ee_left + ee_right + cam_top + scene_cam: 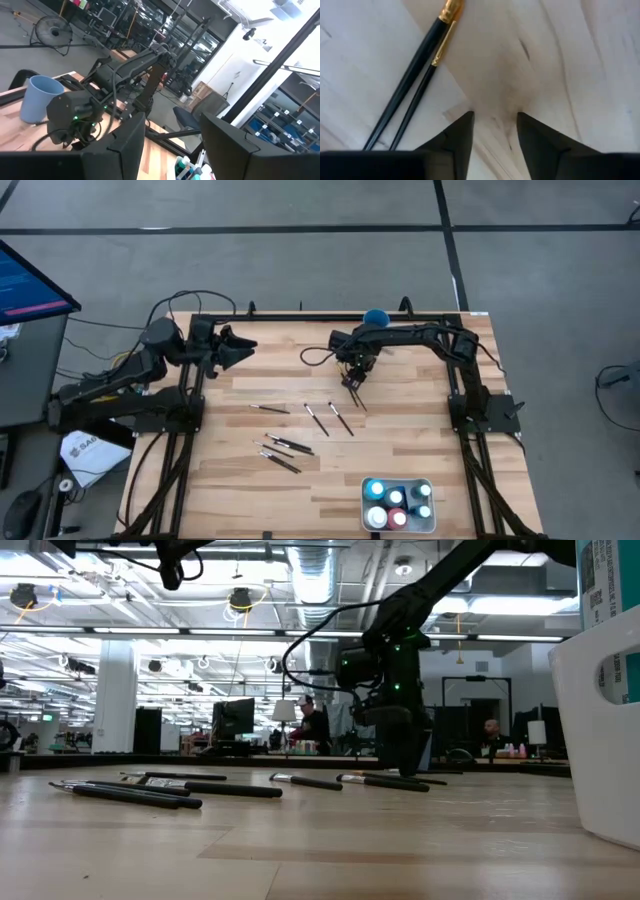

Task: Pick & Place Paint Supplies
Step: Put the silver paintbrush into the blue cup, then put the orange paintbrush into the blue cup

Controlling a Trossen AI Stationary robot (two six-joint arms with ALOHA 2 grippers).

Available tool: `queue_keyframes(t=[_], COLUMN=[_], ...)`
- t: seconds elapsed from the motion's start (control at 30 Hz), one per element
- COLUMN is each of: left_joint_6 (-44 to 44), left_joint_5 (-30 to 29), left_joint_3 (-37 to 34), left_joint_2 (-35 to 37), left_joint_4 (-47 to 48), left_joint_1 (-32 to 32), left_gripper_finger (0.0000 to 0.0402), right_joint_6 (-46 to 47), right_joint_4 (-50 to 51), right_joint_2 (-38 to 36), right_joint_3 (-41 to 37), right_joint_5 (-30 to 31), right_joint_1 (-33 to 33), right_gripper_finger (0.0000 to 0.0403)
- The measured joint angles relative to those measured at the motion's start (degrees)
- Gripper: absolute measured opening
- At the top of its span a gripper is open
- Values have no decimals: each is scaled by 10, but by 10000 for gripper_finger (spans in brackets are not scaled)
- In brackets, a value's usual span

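No readable writing shows on the paint bottles (397, 504) or paintbrushes (285, 446).

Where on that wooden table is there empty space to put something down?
Bare wood lies between the white tray and the table's left edge, and along the far edge left of the blue cup. The middle is crowded with scattered paintbrushes, where the right hand works.

Right gripper (352, 383) low over the table (240, 480) — beside two paintbrushes; bottles (397, 505) in tray (430, 525).
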State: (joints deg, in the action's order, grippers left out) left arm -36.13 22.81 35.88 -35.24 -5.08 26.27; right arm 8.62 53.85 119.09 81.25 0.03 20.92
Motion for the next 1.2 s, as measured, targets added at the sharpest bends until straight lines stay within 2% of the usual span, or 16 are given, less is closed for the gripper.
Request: queue_keyframes(t=[0.13, 0.47, 0.6, 0.73, 0.87, 1.0, 1.13, 1.2], left_joint_6=[-1, 1, 1, 3, 3, 3, 27, 39], left_joint_5=[11, 10, 10, 10, 9, 7, 4, -22], left_joint_3=[0, 0, 0, 0, 0, 0, 0, 0], left_joint_2=[0, 0, 0, 0, 0, 0, -1, -5], left_joint_4=[0, 0, 0, 2, 2, 2, 8, 23], left_joint_1=[0, 1, 1, 1, 1, 1, 1, 1], left_gripper_finger=[182, 182, 182, 182, 182, 182, 181, 174], right_joint_6=[0, 12, 10, 14, 12, -18, -36, -47], right_joint_4=[-4, 6, 28, 24, 10, 18, 65, 91], right_joint_2=[-13, -114, -129, -140, -140, -140, -154, -175], right_joint_3=[-4, -3, -3, -3, -3, -3, -3, -3], right_joint_5=[-6, -13, 42, 46, 74, 73, 75, 74], right_joint_1=[-1, -9, -21, -21, -22, -15, -12, -17], right_gripper_finger=[103, 78, 78, 79, 46, 10, 2, 1])
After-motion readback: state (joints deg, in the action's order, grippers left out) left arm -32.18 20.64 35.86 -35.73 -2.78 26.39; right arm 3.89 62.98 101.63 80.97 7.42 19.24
